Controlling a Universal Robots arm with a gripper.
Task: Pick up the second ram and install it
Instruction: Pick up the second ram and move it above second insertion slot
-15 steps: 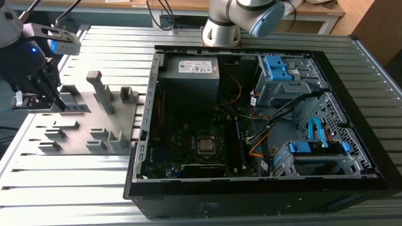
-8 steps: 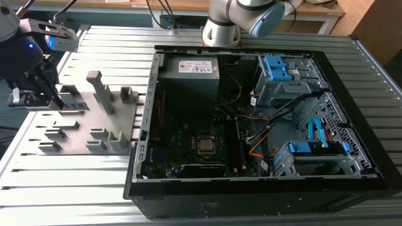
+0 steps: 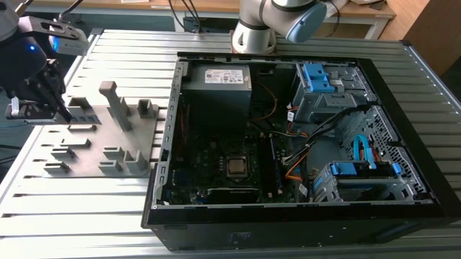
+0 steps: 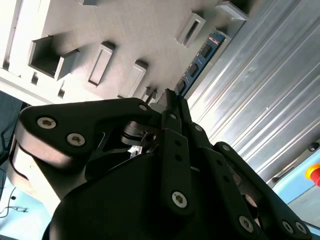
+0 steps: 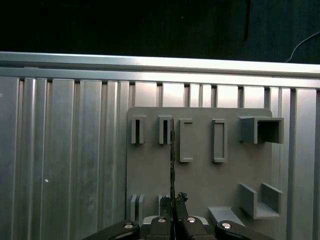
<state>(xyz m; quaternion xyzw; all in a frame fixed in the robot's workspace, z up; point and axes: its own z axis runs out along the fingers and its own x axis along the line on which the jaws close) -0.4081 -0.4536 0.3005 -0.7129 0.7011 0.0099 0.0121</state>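
Pick step, I judge. End effector (image 3: 63, 114) clamped on second ram (image 4: 200, 57), at holder block (image 3: 101, 156) by the bench edge on exterior view's left. Can't tell if it's clear of the slot. Next move calls for a straight lift, no twist; open case (image 3: 288, 226) sits right.

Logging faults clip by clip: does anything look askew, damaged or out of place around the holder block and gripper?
Nothing stands out. The second ram stands on edge, in line with the slots of the grey holder block, with the gripper closed on it. The open computer case looks undamaged.
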